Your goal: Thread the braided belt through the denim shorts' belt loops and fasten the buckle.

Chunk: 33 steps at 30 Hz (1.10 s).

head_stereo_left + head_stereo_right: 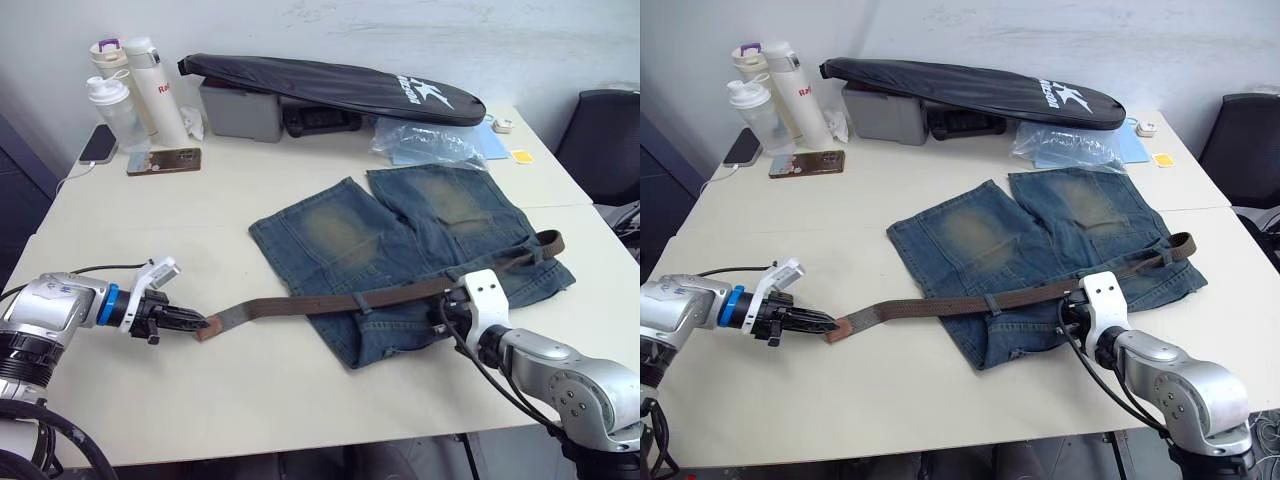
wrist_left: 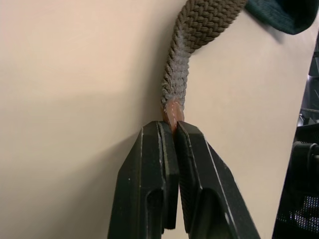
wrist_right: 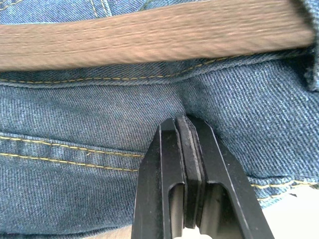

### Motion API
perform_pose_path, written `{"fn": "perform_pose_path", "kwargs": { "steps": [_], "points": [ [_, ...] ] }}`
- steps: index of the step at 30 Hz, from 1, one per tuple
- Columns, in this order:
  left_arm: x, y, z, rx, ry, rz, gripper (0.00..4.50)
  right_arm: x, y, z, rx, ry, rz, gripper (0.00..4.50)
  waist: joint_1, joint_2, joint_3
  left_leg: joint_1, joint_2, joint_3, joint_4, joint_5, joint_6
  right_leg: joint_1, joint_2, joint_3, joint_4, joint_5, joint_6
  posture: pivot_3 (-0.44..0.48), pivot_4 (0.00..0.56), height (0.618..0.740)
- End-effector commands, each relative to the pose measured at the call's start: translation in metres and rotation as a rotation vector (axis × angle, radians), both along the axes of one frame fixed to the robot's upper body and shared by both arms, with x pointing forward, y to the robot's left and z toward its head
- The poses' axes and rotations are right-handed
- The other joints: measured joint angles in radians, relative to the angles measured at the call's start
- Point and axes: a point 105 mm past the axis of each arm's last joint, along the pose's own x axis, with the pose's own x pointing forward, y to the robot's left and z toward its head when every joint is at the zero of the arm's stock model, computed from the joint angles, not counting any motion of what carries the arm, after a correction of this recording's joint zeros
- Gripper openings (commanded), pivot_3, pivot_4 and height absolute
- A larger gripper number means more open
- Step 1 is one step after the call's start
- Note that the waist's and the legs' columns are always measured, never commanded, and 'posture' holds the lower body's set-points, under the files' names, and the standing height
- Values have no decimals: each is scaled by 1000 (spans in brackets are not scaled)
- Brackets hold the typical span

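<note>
Clearly limp and light, the braided belt (image 1: 330,302) suits its end grip: left gripper (image 2: 173,130) jaws clench its tip; right gripper (image 3: 185,130) jaws pinch the denim shorts (image 1: 400,250).

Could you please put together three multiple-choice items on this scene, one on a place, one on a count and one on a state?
1. Where does the braided belt lie?
A. Along the waistband of the denim shorts
B. On the black bag
C. On the floor

2. How many drink bottles stand at the table's far left corner?
A. One
B. Three
C. Five

3. What is the left end effector doing?
A. Hanging open above the shorts
B. Shut on the belt's tip
C. Holding a phone

Answers:
1. A, the belt runs across the shorts' waistband and out onto the table.
2. B, three bottles stand together there.
3. B, the left wrist view shows both fingers pinching the tip.
</note>
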Motion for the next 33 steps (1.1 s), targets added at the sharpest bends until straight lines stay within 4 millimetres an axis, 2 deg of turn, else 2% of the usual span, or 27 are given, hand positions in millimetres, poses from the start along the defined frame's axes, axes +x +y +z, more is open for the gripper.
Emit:
{"fn": "perform_pose_path", "kwargs": {
  "steps": [1,12,17,25,33],
  "points": [
    [0,33,3,75,-8,79,0,-8,-8,-27,-31,134,-37,52,-2,0,0,0,0,0,-1,0,0,0,0,0,0,0,0,0,150,740],
    [-21,80,-9,131,74,166,0,-7,-5,-23,-30,130,-15,52,-4,-2,-7,1,1,6,-7,2,2,-12,-2,-1,8,0,-2,0,150,740],
    [-24,85,-12,123,87,171,0,-7,-2,-20,-28,122,-4,52,-4,-1,-8,1,1,9,-8,2,2,-15,-3,-2,14,1,0,0,150,740],
    [-29,91,-15,137,105,160,0,-6,4,-4,-15,81,44,52,-2,5,-8,1,2,9,-8,2,2,-17,-3,-2,16,2,1,0,150,740],
    [-47,94,-19,126,165,98,0,-9,24,18,20,15,189,52,-11,10,-7,1,2,9,-11,2,2,-19,-3,-5,18,6,9,0,150,740]
  ]
}}
